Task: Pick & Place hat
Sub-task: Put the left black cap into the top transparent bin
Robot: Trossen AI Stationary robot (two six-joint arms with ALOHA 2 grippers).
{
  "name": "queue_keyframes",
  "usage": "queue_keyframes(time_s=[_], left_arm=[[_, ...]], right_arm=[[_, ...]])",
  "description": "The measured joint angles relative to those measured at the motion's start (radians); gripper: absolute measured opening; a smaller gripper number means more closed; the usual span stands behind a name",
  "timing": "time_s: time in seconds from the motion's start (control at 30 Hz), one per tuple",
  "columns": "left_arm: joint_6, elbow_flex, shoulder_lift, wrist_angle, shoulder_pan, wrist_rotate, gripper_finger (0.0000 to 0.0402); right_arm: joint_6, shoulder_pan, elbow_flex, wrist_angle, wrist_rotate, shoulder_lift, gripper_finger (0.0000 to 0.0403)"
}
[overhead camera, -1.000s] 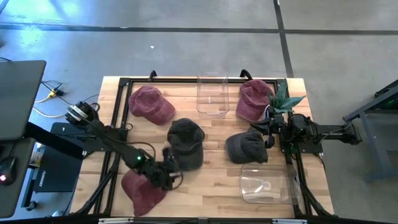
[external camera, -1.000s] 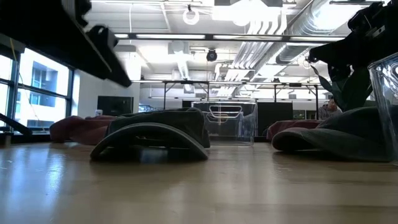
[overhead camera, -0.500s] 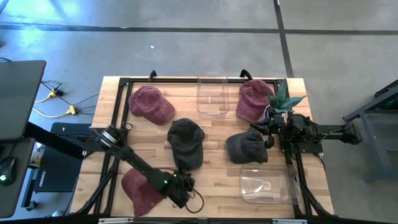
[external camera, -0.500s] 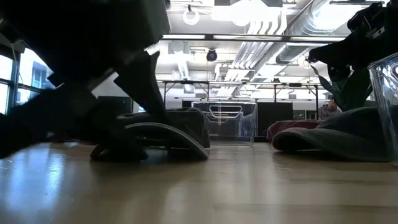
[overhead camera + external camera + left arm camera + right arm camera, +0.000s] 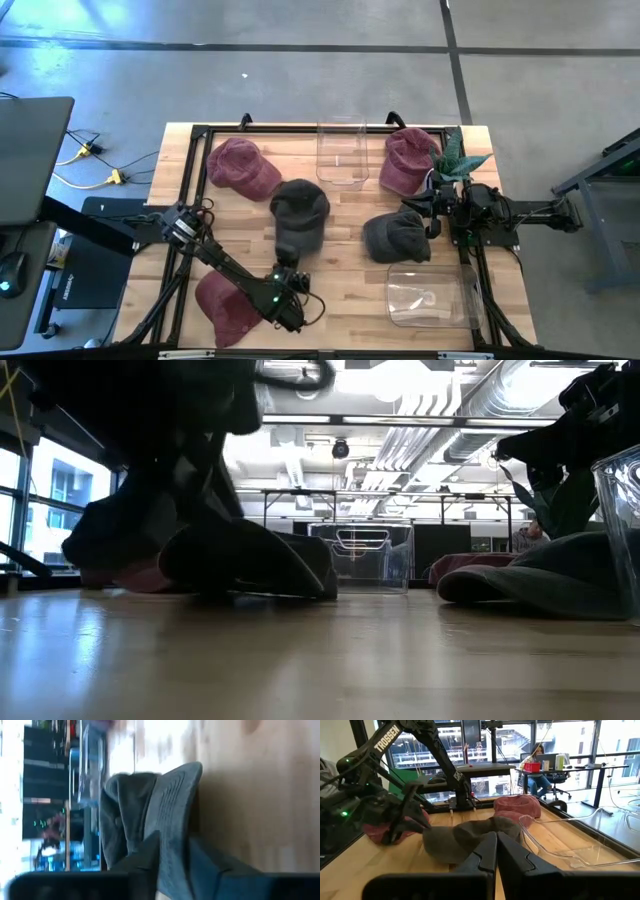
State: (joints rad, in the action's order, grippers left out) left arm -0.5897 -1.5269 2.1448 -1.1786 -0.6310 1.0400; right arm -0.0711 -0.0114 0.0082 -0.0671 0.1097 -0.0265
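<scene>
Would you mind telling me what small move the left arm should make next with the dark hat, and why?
Probably lift slightly. The left pincer has its fingers either side of the brim of the dark hat, which is tilted, its brim raised off the table. Raising it would show whether the grip holds before carrying it to a clear bin. The right pincer waits, shut.

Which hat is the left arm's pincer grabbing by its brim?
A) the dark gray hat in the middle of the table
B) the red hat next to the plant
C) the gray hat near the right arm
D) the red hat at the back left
A: in the left wrist view the left pincer has its fingers on either side of the dark gray hat brim.
</scene>
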Motion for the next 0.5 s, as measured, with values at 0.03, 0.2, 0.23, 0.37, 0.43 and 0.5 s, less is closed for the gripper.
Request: queue_keyframes(time_s=[0.03, 0.2, 0.23, 0.37, 0.43, 0.5], left_arm=[[-0.028, 0.0, 0.0, -0.026, 0.01, -0.006, 0.0032], [-0.193, 0.0, 0.0, -0.168, 0.049, 0.004, 0.0016], [-0.234, 0.0, 0.0, -0.205, 0.052, 0.013, 0.0013], [-0.458, -0.03, -0.018, -0.399, 0.025, 0.021, 0.0006], [-0.487, -0.046, -0.054, -0.38, -0.005, 0.059, 0.0004], [-0.527, -0.047, -0.123, -0.387, -0.054, 0.109, 0.0003]], right_arm=[[0.0, 0.0, 0.0, 0.0, 0.0, 0.0, 0.0007], [0.0, 0.0, 0.0, -0.002, 0.0, 0.0, 0.0002], [0.0, 0.0, 0.0, -0.003, 0.0, 0.0, 0.0002], [0.0, 0.0, 0.0, -0.004, 0.0, 0.0, 0.0007], [0.001, 0.0, 0.0, -0.004, 0.0, 0.0, 0.0006], [0.001, 0.0, 0.0, -0.004, 0.0, 0.0, 0.0003]])
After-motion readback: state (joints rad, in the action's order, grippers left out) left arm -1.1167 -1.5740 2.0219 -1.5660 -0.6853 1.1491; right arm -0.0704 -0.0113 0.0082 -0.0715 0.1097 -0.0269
